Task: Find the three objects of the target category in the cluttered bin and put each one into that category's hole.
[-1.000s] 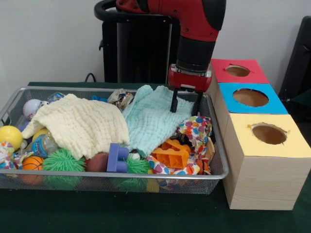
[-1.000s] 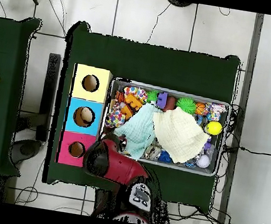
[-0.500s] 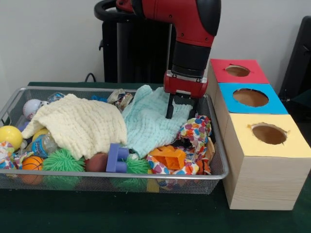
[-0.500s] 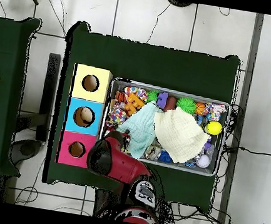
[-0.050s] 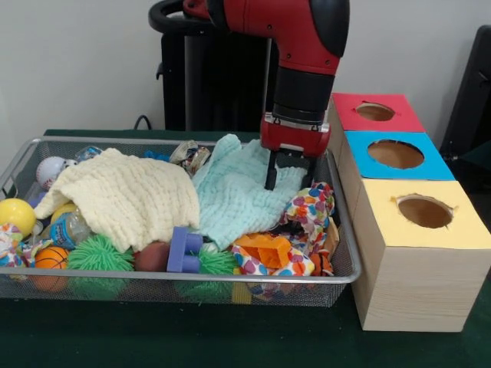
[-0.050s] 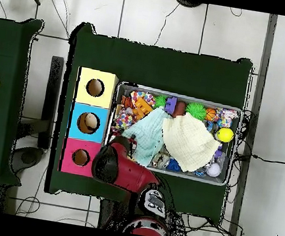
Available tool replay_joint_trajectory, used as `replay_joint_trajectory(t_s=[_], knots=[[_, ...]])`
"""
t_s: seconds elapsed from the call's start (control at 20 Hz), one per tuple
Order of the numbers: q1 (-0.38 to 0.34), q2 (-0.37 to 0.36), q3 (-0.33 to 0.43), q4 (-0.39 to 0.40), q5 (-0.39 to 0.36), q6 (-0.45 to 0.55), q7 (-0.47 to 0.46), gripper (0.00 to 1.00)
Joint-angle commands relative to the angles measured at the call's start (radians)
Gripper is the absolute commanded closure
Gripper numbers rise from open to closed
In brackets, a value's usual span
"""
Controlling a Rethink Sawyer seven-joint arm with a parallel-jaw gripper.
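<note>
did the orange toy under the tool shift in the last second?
Yes. In the front view the orange toy now lies lower and flatter, closer to the wire bin's front rim, with the multicoloured cloth draped nearer over it.

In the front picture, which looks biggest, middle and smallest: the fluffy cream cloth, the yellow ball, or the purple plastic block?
1. Cream knitted cloth, by far the largest.
2 and 3. Purple plastic block and yellow ball look about alike; the ball is partly cut off by the picture's edge, so I won't rank them.
</note>
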Motion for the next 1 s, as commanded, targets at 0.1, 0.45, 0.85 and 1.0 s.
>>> replay_joint_trajectory(t_s=[0.1, 0.45, 0.85, 1.0], knots=[[-0.01, 0.006, 0.121, -0.063, 0.057, 0.185, 0.186, 0.0], [-0.021, -0.029, 0.113, -0.079, 0.038, 0.265, 0.155, 0.0], [-0.058, -0.028, 0.133, -0.099, 0.024, 0.272, 0.152, 0.0], [-0.065, -0.042, 0.129, -0.108, 0.022, 0.294, 0.14, 0.0]])
